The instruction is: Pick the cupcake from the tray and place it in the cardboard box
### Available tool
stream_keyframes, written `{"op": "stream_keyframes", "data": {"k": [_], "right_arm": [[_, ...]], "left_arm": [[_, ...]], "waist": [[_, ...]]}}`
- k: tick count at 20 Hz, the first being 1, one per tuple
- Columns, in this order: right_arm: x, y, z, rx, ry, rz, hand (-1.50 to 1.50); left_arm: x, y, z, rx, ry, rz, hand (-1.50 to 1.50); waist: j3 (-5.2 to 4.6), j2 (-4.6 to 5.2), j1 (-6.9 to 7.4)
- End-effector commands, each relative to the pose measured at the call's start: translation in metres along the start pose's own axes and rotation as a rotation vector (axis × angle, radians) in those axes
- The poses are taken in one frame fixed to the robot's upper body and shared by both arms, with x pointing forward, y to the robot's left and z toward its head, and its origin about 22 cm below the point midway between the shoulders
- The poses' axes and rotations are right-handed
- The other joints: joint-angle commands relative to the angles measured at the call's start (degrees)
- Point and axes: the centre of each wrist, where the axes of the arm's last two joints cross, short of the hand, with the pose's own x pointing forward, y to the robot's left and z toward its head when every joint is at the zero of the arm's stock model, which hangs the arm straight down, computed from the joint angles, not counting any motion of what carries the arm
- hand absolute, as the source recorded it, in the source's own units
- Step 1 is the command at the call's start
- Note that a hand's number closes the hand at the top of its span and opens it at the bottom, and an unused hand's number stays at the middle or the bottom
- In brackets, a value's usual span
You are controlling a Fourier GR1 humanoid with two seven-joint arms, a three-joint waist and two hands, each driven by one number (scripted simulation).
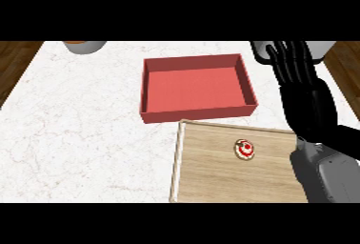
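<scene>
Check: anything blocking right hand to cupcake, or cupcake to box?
Nothing visible: cupcake sits alone on the tray; only the near wall of the red box lies between. Open right hand is right of the box.

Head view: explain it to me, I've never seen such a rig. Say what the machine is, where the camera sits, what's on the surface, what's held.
The camera sits at a humanoid robot's head, looking steeply down at a white counter. The grey forearm at the right ends in the robot's black right hand, its fingers straight, holding nothing, to the right of the red box. The left hand is out of view. The box is open and empty. Nearer the robot lies a wooden tray with a cupcake on it. A grey container is cut off at the top left.
</scene>
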Motion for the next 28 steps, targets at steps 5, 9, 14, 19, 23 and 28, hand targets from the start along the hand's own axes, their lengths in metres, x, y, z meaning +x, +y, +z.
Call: {"op": "stream_keyframes", "data": {"k": [5, 9, 14, 19, 23, 28], "right_arm": [[-0.032, -0.036, 0.081, -0.066, 0.377, 0.006, -1.5], [-0.015, -0.079, 0.08, 0.343, 0.449, 0.738, -1.5], [-0.067, -0.083, 0.195, 0.035, 0.376, 0.296, -1.5], [-0.072, -0.128, 0.185, 0.162, 0.301, 0.401, -1.5], [-0.04, -0.156, 0.149, 0.306, 0.389, 0.707, -1.5], [-0.022, -0.147, 0.111, 0.527, 0.518, 0.815, -1.5]], "left_arm": [[-0.011, -0.01, 0.001, -0.048, 0.084, -0.102, 0.0], [-0.017, -0.021, 0.008, -0.103, 0.131, -0.059, 0.0], [-0.017, -0.032, 0.001, -0.14, 0.157, -0.068, 0.0], [-0.004, -0.038, -0.018, -0.166, 0.158, -0.09, 0.0], [-0.014, -0.05, -0.005, -0.174, 0.147, -0.078, 0.0], [-0.003, -0.04, -0.021, -0.153, 0.155, -0.079, 0.0]], "waist": [[0.57, 2.74, -1.16], [-0.05, 3.27, -1.85], [0.73, 2.89, -0.65], [0.57, 2.69, 0.69], [0.49, 2.7, 0.88], [0.45, 2.64, 0.93]]}}
